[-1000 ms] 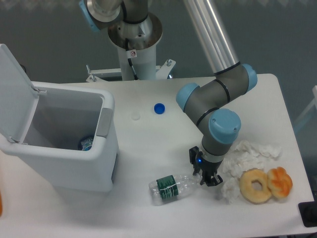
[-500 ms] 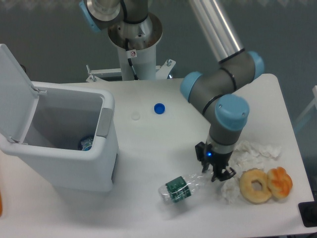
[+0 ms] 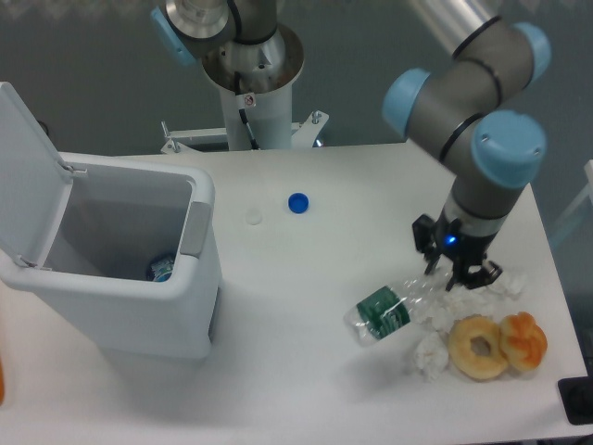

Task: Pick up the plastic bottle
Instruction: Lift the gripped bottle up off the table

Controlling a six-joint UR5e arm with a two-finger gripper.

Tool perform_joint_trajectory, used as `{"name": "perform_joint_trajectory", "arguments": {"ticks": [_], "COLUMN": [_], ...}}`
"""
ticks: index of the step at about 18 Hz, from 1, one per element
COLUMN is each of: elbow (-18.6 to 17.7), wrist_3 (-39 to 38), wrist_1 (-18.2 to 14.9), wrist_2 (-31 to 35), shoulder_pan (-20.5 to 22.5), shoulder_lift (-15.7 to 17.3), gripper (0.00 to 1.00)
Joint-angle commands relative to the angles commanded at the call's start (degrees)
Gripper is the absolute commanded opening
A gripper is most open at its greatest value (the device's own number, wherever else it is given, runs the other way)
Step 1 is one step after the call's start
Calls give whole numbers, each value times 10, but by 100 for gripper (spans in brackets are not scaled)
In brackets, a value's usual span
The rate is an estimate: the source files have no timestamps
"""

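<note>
Camera view: gripper (image 3: pixel 460 276) is clamped on the neck end of the plastic bottle (image 3: pixel 394 309), near the table's right side. The bottle hangs tilted, its base low and to the left, apparently off the table (image 3: pixel 306 362), just beside the tissue (image 3: pixel 431 352) and doughnut (image 3: pixel 479 347). Handling guess: empty, so very light; thin crinkled wall is soft and will buckle under a hard squeeze. The neck is the stiffest part, a good hold, but the smooth plastic and a grip so far out at one end could let it pivot or slip. The label (image 3: pixel 381 311) band mid-body would balance better.
</note>
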Motion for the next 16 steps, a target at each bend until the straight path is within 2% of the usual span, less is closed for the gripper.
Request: {"name": "perform_joint_trajectory", "arguments": {"ticks": [4, 6, 16], "elbow": [29, 40, 42], "wrist_3": [1, 1, -4], "wrist_1": [-25, -25, -19], "wrist_2": [15, 21, 36], "shoulder_pan": [11, 9, -2], "shoulder_lift": [1, -3, -1], "gripper": [6, 6, 7]}}
